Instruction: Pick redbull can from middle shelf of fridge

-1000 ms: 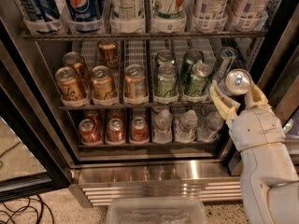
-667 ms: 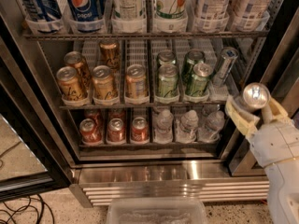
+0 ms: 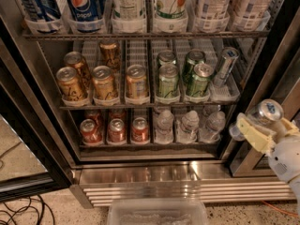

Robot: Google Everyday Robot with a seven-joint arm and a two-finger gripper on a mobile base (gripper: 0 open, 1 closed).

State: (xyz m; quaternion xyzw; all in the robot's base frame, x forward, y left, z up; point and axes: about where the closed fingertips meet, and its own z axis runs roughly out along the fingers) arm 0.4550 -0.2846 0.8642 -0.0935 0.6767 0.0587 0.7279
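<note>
The pick looks essentially done: the redbull can (image 3: 265, 114), a slim silver can with blue panels and a silver top, sits tilted in the robot's cream-coloured two-finger gripper (image 3: 257, 126), low at the right of the view, outside the large stainless steel fridge (image 3: 154, 182) and in front of its dark right door frame. The jaws are pinching the can across its body. It is well apart from the middle shelf (image 3: 140, 105), a grey wire rack with white lane dividers where gold cans (image 3: 104, 82) and wider green cans (image 3: 168, 81) stand, with one more slim silver-blue can (image 3: 226, 65) in the rightmost lane. What seems left is only to carry the can clear and keep hold of it. One cream finger covers most of the can's lower body, and the far finger is hidden behind the can, so the depth of the grip cannot be judged. The white arm is cut off by the right edge, and the clear plastic bin (image 3: 157, 213) by the bottom edge.
</note>
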